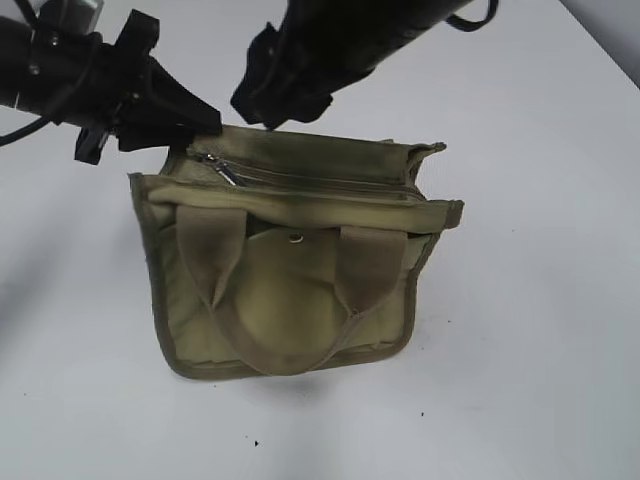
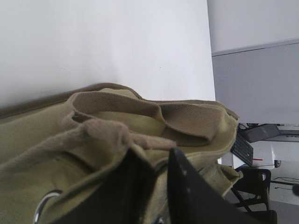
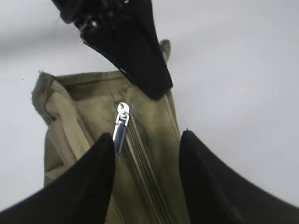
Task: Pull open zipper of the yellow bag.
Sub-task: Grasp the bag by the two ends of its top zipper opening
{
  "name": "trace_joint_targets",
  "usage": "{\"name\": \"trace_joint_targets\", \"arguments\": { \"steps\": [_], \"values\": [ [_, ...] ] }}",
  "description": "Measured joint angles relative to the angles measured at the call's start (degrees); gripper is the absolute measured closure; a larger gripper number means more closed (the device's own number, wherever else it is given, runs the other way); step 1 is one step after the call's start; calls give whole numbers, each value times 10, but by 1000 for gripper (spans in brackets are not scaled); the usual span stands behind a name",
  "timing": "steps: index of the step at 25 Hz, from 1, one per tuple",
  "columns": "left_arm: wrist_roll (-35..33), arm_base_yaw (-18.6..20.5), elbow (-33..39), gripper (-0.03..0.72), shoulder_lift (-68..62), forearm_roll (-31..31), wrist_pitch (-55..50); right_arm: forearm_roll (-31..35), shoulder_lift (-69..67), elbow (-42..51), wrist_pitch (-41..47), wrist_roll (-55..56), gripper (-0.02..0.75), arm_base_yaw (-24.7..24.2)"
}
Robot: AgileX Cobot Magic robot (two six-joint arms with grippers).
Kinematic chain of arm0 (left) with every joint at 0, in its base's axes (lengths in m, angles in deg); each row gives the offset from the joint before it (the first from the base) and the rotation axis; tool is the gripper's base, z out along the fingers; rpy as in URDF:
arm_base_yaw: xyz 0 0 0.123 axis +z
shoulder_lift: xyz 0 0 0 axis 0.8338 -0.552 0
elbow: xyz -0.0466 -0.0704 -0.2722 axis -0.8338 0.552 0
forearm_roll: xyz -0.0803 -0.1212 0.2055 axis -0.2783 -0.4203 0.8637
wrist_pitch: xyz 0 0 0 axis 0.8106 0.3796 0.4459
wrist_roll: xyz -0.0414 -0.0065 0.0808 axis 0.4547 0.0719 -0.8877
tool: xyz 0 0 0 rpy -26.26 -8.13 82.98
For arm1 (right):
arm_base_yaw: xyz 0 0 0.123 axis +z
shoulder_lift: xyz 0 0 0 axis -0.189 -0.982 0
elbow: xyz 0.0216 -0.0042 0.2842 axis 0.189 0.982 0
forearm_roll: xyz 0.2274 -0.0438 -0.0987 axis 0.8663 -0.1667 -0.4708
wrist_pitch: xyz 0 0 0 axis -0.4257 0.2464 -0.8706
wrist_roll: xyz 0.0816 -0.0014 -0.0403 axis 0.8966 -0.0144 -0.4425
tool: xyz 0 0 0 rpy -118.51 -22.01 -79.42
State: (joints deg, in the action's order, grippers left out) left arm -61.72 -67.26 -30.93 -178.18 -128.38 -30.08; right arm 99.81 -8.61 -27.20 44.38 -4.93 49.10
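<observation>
The yellow bag (image 1: 290,280) stands on the white worktop (image 1: 540,330), its zipper (image 1: 310,178) closed with the pull tab (image 3: 121,127) at the left end. The left end effector (image 1: 195,125) pinches fabric at the bag's left top corner; the right end effector (image 3: 147,154) hovers spread apart over the zipper.

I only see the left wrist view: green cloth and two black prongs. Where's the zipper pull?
Observer: The silver pull lies on top of the bag, at the left end of the zipper in the exterior view.
Operator: Is the other arm near it?
Observer: Yes. The right tool hangs over the zipper, jaws apart, one finger beside the pull.
Operator: Is the zipper open?
Observer: No, it looks closed along its length.
</observation>
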Motion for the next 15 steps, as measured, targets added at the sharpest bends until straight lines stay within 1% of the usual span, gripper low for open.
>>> {"name": "trace_joint_targets", "arguments": {
  "steps": [1, 2, 3, 15],
  "values": [
    [0, -1, -3, 606, -1, 0, 0, 0, -11, -9, 0, -2, 383, 5],
    [0, -2, -7, 636, -3, 3, 0, 0, -20, -15, 0, -4, 390, 9],
    [0, -2, -11, 652, -3, 3, -1, 0, -28, -19, -1, -6, 397, 12],
    [0, -2, -20, 657, -4, 5, -4, -1, -88, -21, -2, -16, 408, 26]
  ]
}}
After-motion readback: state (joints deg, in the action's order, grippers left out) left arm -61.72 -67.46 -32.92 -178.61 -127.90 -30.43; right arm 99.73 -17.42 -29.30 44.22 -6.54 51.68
